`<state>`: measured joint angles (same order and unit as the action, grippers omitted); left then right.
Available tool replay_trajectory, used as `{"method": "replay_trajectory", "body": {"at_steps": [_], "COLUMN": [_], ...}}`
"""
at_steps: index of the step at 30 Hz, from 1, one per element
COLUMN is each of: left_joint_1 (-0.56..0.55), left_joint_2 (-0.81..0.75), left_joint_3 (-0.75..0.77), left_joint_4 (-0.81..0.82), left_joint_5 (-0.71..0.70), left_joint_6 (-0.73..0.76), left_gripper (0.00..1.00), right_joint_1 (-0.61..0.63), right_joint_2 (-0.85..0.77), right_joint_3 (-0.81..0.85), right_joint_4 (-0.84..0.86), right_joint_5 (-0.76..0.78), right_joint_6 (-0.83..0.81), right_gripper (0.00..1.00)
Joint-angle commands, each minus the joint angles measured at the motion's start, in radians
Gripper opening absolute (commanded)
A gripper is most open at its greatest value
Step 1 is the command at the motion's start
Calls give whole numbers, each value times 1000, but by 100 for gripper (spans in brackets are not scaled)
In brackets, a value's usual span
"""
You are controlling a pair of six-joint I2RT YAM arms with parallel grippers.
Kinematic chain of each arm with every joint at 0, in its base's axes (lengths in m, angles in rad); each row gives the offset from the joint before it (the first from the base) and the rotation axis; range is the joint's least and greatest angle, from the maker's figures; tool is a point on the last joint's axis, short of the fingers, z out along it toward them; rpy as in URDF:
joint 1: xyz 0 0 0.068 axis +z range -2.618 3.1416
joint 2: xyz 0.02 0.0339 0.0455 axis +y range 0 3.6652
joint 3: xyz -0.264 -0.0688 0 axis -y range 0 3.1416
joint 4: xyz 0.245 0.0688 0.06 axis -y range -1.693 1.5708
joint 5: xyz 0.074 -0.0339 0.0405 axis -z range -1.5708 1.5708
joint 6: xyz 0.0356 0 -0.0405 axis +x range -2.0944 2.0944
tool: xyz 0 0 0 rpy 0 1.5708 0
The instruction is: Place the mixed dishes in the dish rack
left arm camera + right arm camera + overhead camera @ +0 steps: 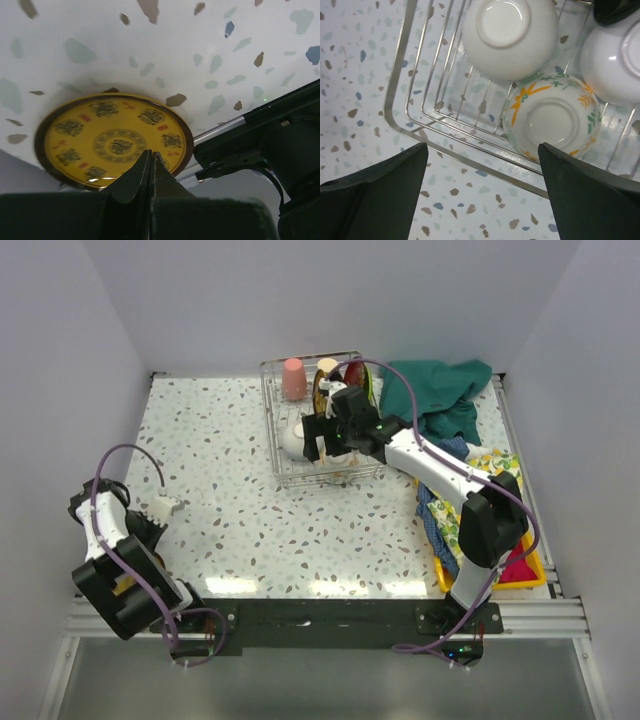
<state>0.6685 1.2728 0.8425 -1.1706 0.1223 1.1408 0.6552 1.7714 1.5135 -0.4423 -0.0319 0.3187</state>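
Observation:
The wire dish rack [275, 465] stands at the back middle of the table. It holds a salmon-pink cup [293, 378], upright plates [330, 380] and upturned bowls. My right gripper [322, 437] is open and empty, hovering over the rack's near corner. In the right wrist view its gripper [482, 170] is above the rack rim [400, 85], by an upturned floral bowl [552, 117] and two white bowls [510, 35]. A brown-gold plate [112, 137] lies flat on the table by the front edge. My left gripper [151, 154] is shut and empty just above its near rim.
A teal cloth [440, 395] lies right of the rack. A yellow-patterned cloth [480, 465] and a yellow tray [525, 575] lie along the right side. The left arm [110, 570] is folded at the front left, hiding the plate from above. White walls enclose the table.

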Motion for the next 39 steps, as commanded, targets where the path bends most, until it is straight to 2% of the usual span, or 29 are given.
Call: {"method": "replay_trajectory", "body": {"at_steps": [1, 9, 18, 21, 26, 35, 39], "left_joint_1": [51, 51, 16, -42, -205, -360, -441], "left_joint_2": [-21, 45, 161, 204, 247, 352, 433], "left_joint_3": [-98, -183, -140, -129, -105, 53, 170], "left_joint_4": [29, 189, 295, 319, 379, 453, 479], "left_joint_5": [-29, -26, 106, 137, 197, 284, 327], "left_joint_6": [71, 50, 31, 1, -111, -269, -349], "left_gripper": [0, 0, 0, 0, 0, 0, 0], "right_joint_1": [-5, -5, -5, -5, -6, -5, -5], "right_joint_2": [-50, -49, -63, -61, -52, -67, -69], "right_joint_3": [-12, -15, -53, -56, -41, -55, -65], "right_joint_4": [40, 39, 53, 51, 53, 53, 56], "right_joint_5": [-99, -83, -68, -71, -62, -31, -33], "right_joint_6": [10, 8, 8, 8, -3, -33, -36], "right_gripper": [99, 98, 99, 99, 99, 99, 99]}}
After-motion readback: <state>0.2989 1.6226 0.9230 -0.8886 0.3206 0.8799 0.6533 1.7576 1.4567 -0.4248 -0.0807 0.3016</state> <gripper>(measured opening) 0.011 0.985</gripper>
